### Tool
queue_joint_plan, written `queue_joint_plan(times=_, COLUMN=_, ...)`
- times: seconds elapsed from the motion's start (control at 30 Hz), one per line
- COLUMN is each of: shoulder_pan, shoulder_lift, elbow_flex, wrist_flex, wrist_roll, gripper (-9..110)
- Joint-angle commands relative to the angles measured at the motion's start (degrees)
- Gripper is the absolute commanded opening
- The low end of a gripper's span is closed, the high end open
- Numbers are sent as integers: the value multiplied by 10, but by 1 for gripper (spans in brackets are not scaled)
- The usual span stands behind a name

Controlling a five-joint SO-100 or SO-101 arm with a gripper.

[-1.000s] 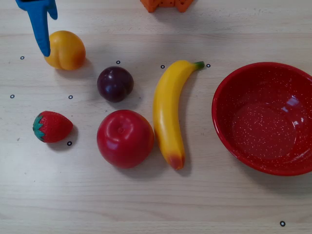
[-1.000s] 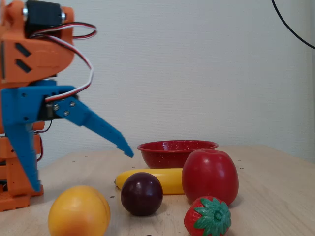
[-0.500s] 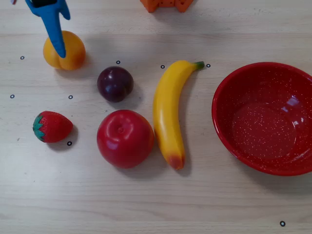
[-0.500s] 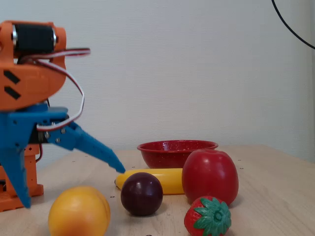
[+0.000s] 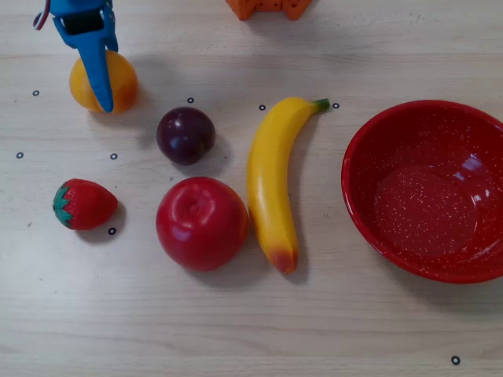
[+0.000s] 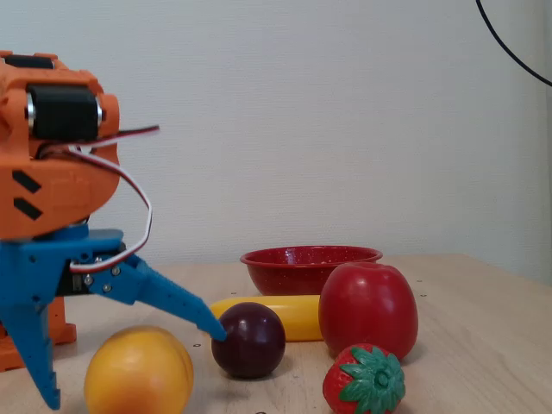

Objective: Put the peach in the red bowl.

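Our jaws [image 6: 129,366] are spread wide and hold nothing, straddling the peach [image 6: 138,373] near the worktop's far-left corner in the overhead view. One finger sits close to the plum [image 6: 248,339]; closing could nudge it, or squeeze the round peach out sideways, away from the red bowl [image 5: 428,188]

Plum [image 5: 185,135], apple [image 5: 201,223] and banana [image 5: 272,181] stood between the peach [image 5: 118,78] and the red bowl [image 5: 369,212]; bare surface [image 5: 236,330] ran clear along the near edge.

Bright, even light, soft shadows beside the fruit, glare inside the red bowl [image 5: 464,169], both views sharp.
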Motion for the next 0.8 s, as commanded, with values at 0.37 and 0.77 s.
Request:
queue_joint_plan(times=0.37, shoulder_pan=19, shoulder_lift=21, elbow_flex=10, wrist_flex=-67, wrist_roll=-25, gripper=59)
queue_joint_plan(times=0.77, shoulder_pan=32, shoulder_lift=9, elbow_flex=35, wrist_flex=-116, wrist_roll=-33, gripper=59)
